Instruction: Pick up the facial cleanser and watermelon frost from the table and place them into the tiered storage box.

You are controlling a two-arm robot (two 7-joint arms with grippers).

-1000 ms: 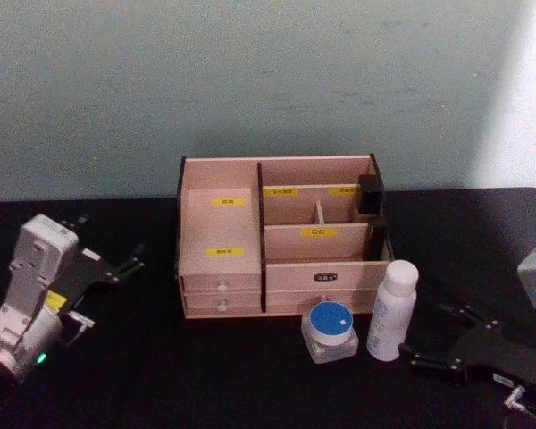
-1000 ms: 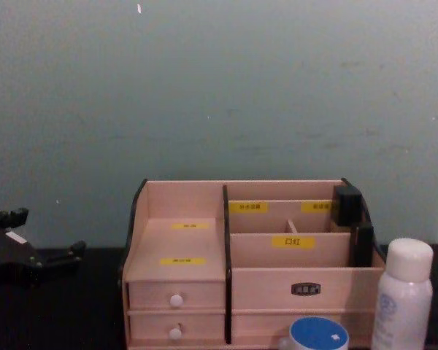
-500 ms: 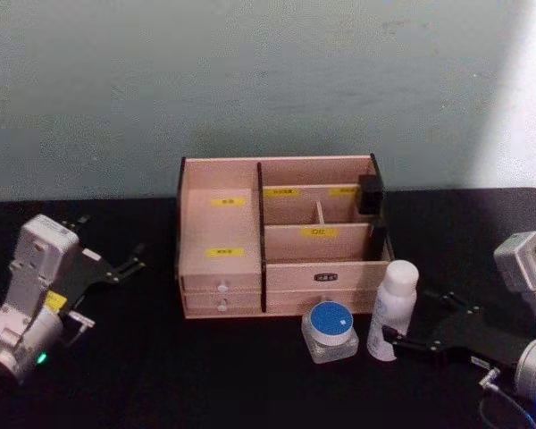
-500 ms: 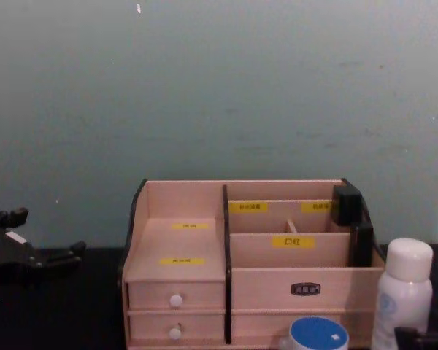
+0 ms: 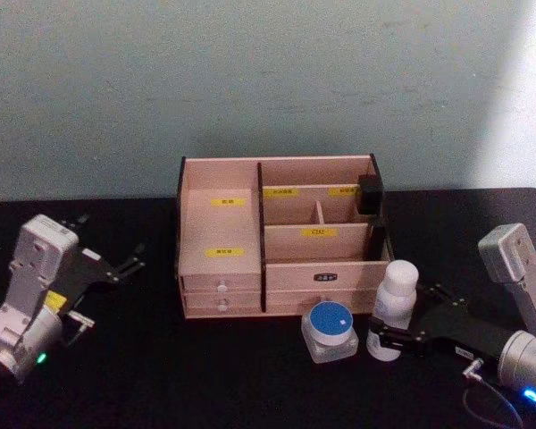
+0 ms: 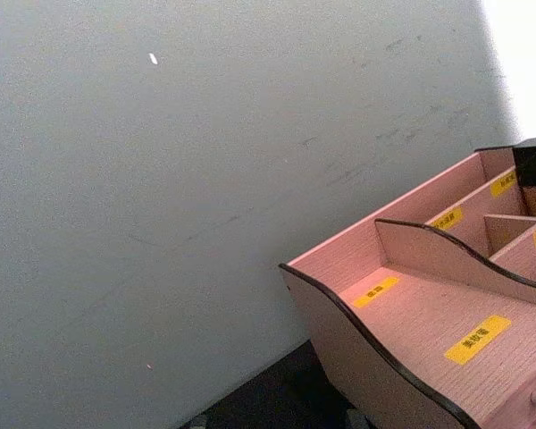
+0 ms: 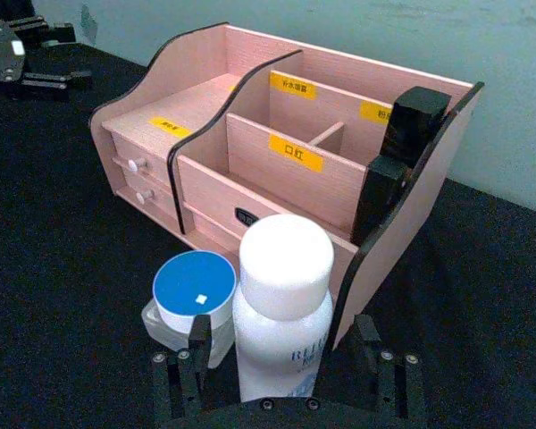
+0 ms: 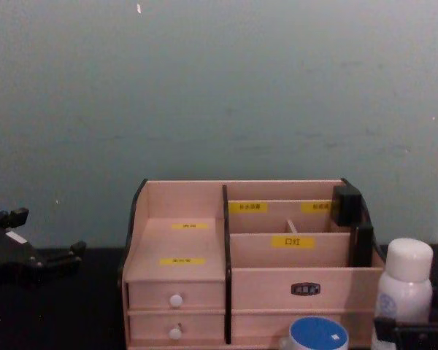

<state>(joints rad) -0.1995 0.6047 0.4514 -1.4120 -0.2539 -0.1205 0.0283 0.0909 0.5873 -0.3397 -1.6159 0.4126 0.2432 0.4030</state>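
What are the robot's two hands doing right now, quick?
Left gripper: open, holding nothing, parked left of the tiered storage box.
Right gripper: open, fingers either side of the white bottle, not closed on it.

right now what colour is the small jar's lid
The lid is blue with a small white mark, clearest in the right wrist view.

Black table (image 5: 161, 375), pale grey-green wall (image 5: 250, 71) with a small white fleck (image 8: 139, 9), back black block (image 7: 415, 112), front black block (image 7: 380, 192).
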